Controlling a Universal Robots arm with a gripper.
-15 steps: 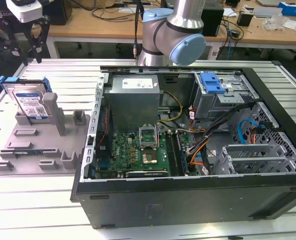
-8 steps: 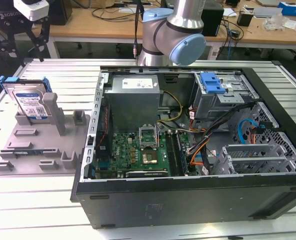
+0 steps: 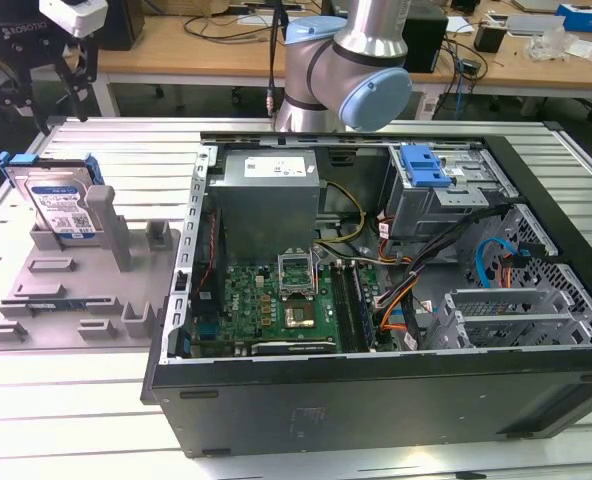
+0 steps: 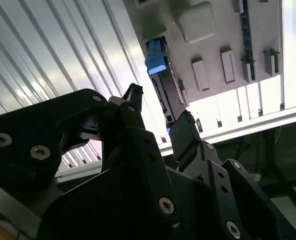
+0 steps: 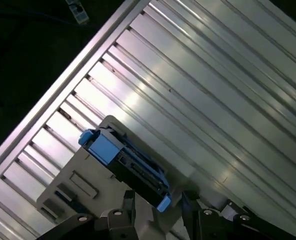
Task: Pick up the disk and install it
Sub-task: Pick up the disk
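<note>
The disk (image 3: 58,200), silver with a white-and-blue label and a blue carrier bracket, stands upright on edge in a grey holder (image 3: 76,290) on the exterior view's left. My gripper (image 3: 48,80) hangs above it, open and holding nothing. In both wrist views the disk's blue-framed edge (image 4: 156,56) (image 5: 104,146) lies beyond my black fingertips. The gripper (image 4: 159,107) (image 5: 158,207) lines up over the disk, one finger on each side, and stays apart from it.
An open computer case (image 3: 376,385) lies on the ribbed metal table (image 3: 536,150), with a grey power supply (image 3: 271,195), motherboard (image 3: 276,300) and a drive bay with a blue latch (image 3: 423,165). The arm's base (image 3: 346,70) stands behind the case. Cluttered desks lie beyond.
</note>
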